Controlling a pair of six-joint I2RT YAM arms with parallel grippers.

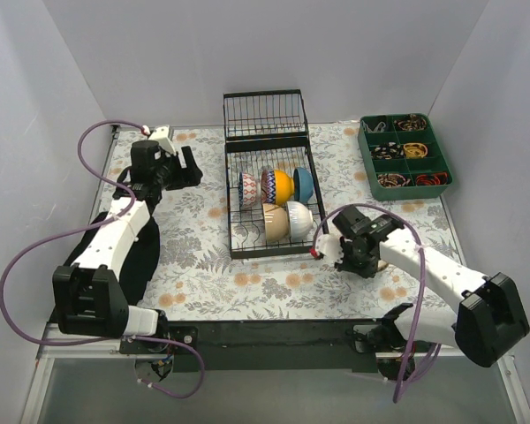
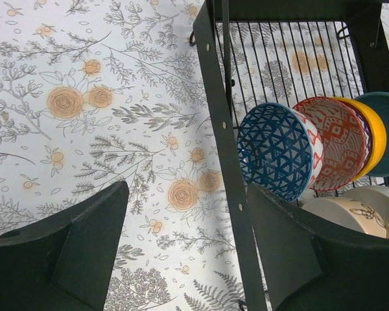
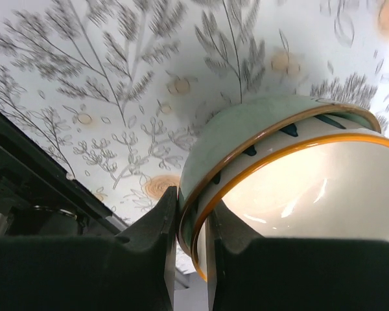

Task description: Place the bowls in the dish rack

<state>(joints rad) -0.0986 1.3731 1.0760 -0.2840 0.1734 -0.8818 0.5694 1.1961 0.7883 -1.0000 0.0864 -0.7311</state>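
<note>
The black wire dish rack [image 1: 234,231] sits mid-table and holds several bowls on edge: a blue-lattice one [image 1: 248,189], a red-patterned one [image 1: 269,185], a yellow one [image 1: 283,186], a teal one [image 1: 304,183], a cream one [image 1: 276,222] and a white one [image 1: 299,219]. My right gripper [image 1: 357,259] is just right of the rack's near corner. In the right wrist view it [image 3: 193,202] is shut on the rim of a pale-green, orange-rimmed bowl [image 3: 298,175]. My left gripper [image 1: 191,168] is open and empty, left of the rack. Its wrist view [image 2: 188,220] shows the rack's frame [image 2: 219,129] and the blue-lattice bowl [image 2: 275,149].
The rack's hinged wire-grid end [image 1: 265,115] stands at the far side. A green compartment tray [image 1: 405,155] of small items sits at the far right. White walls enclose the floral tablecloth on three sides. A purple cable loops over each arm.
</note>
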